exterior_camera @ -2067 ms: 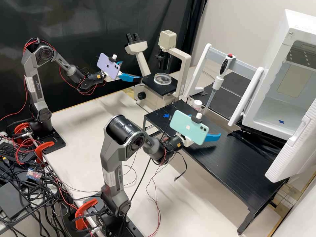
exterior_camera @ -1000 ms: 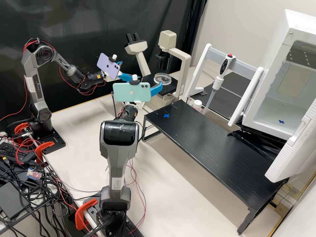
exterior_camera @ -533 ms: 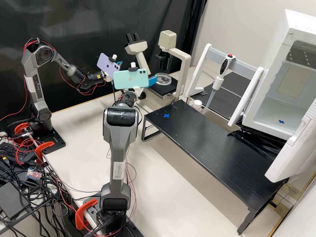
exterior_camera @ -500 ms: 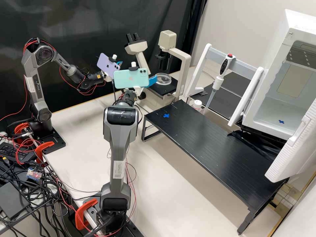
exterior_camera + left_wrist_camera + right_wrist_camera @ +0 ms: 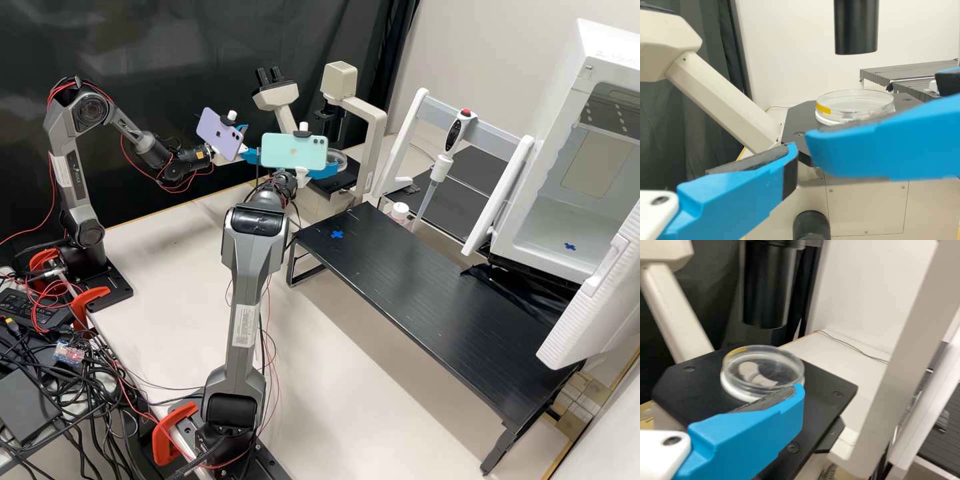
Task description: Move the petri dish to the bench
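A long, black slatted bench (image 5: 427,293) waits for its delivery at a laboratory workspace, while the dark grey right arm (image 5: 247,320) stretches toward a cream-coloured microscope (image 5: 370,123); the dark grey left arm (image 5: 70,177) stands to one side. The right gripper (image 5: 325,169), its blue fingers well apart, is at the microscope's flat black stage (image 5: 827,385), with nothing in its hold. The left gripper (image 5: 248,141) is likewise spread wide and holding nothing. The round, clear petri dish (image 5: 757,371) lies flat on the stage, under the black condenser tube (image 5: 767,287).

The approach appears nearly made; the grasp, lift, carry and set-down remain, possibly near the blue tape cross (image 5: 337,235) on the bench.

In the high view, the mint-green phone (image 5: 293,152) on the right arm covers part of the dish. The right wrist view gives its round rim, with one blue finger (image 5: 752,432) overlapping the edge; whether they touch cannot be told. The left wrist view adds a side look, with a yellow strip (image 5: 823,109) on the dish's wall.
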Robot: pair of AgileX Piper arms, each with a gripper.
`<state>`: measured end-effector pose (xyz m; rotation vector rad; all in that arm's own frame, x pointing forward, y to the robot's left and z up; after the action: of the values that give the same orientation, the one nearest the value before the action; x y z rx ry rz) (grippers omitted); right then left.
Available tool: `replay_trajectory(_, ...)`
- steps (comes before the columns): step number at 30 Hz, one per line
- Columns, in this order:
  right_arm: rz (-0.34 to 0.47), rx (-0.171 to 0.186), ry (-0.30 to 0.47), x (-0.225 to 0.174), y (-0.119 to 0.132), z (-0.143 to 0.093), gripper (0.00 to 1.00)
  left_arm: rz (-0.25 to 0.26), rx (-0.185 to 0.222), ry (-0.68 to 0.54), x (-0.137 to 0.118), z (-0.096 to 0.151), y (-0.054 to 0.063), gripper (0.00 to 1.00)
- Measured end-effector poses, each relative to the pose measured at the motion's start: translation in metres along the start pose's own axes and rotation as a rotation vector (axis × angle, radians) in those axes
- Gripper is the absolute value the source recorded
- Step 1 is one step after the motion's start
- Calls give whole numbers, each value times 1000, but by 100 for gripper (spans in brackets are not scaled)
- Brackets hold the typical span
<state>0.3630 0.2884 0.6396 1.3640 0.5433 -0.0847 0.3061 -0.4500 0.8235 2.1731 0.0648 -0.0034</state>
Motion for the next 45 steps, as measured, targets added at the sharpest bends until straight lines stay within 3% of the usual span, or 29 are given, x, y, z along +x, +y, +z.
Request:
replay_trajectory(2, 6, 11, -5, 2, 2, -1, 100, 0, 0, 0, 0, 0, 0, 100)
replay_trajectory(6, 15, -8, -9, 8, 5, -5, 100, 0, 0, 0, 0, 0, 0, 100)
replay_trajectory(14, -16, -5, -70, 26, -7, -6, 100, 0, 0, 0, 0, 0, 0, 100)
replay_trajectory(19, -36, 36, -114, 36, -12, -5, 100, 0, -2, 2, 0, 0, 0, 100)
replay_trajectory(21, -43, 35, -124, 39, -13, -5, 100, 0, -2, 2, 0, 0, 0, 100)
replay_trajectory(31, -84, 23, -133, 47, -7, -4, 100, 1, -4, 5, 0, 0, 0, 100)
replay_trajectory(37, -104, 37, -129, 46, -5, -1, 100, 1, -4, 5, 0, 0, 0, 100)
replay_trajectory(41, -132, 56, -127, 40, -6, 3, 100, 1, -4, 5, 0, 0, 0, 100)
replay_trajectory(45, -118, 114, -127, 28, 1, 1, 100, 8, -2, 1, 0, 0, 1, 100)
